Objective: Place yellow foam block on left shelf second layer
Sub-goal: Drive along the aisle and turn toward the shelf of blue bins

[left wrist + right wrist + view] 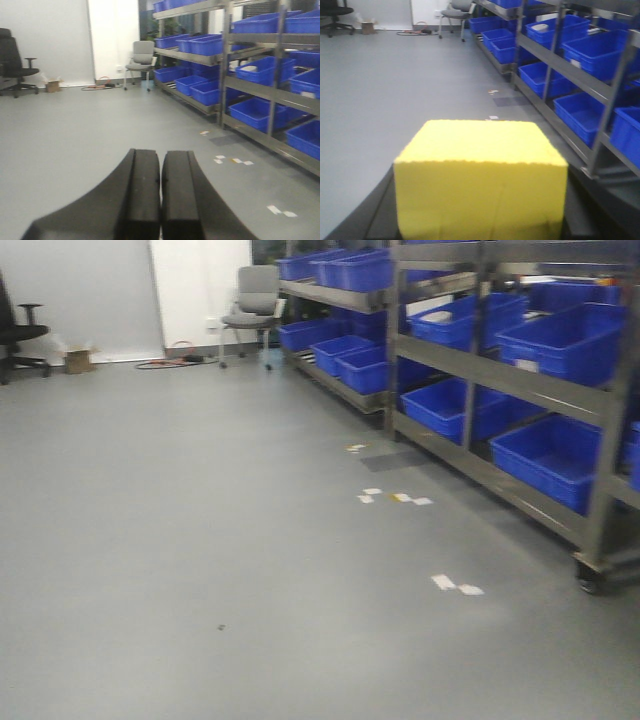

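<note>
Patience: your right hand [480, 225] is clamped on the bright yellow rectangular foam block [480, 175], apart from the grey metal shelf rack [552, 75]; your left hand [160, 200] is pressed together. Approach the rack squarely and grip gently.

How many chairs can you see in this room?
2. A grey chair stands far back beside the shelves; a black chair sits at the far left edge. Others could be hidden outside the views.
</note>
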Controlling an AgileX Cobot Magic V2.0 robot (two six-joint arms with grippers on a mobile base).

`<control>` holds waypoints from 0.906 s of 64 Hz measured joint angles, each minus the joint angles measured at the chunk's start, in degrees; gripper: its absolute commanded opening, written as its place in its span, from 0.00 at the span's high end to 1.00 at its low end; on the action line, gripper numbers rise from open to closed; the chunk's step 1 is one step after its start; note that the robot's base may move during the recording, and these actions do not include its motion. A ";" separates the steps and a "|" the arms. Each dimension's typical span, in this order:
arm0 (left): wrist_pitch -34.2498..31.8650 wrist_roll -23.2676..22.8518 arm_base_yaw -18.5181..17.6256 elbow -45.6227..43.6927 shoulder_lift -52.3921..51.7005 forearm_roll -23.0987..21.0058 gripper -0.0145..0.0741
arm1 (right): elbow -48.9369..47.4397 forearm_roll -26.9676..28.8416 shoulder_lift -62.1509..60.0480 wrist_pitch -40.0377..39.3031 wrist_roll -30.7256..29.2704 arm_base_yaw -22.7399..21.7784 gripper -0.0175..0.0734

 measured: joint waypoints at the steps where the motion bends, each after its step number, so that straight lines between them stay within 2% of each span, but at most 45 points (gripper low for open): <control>1: 0.00 0.00 0.00 0.00 0.00 0.00 0.70 | 0.00 0.00 0.00 0.00 0.00 0.00 0.28; 58: 0.00 0.00 0.00 0.00 0.00 0.00 0.70 | 0.00 0.00 0.00 0.00 0.00 0.00 0.28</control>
